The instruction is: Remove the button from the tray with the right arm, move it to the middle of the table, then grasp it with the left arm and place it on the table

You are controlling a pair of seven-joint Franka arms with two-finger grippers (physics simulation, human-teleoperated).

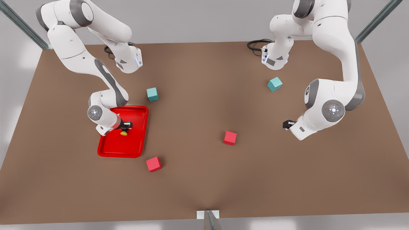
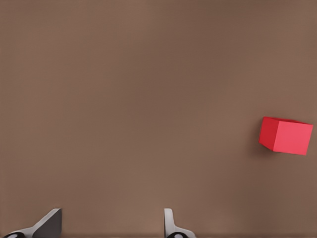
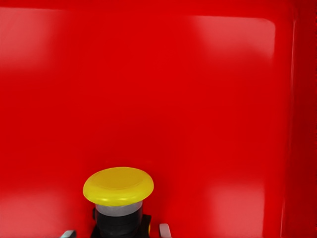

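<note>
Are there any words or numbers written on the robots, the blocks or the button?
None: no words or numbers can be read.
The button has a plain yellow cap.
The tray, the red cubes and the teal cubes are plain.
The arms carry small lit marks on round joints, too small to read.

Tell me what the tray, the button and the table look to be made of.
Tray: glossy red, probably moulded plastic; soft highlights, rounded corners.
Button: smooth yellow cap, likely plastic, on a grey collar and black body.
Table: matte brown, no grain or shine; the material can't be told.
</note>
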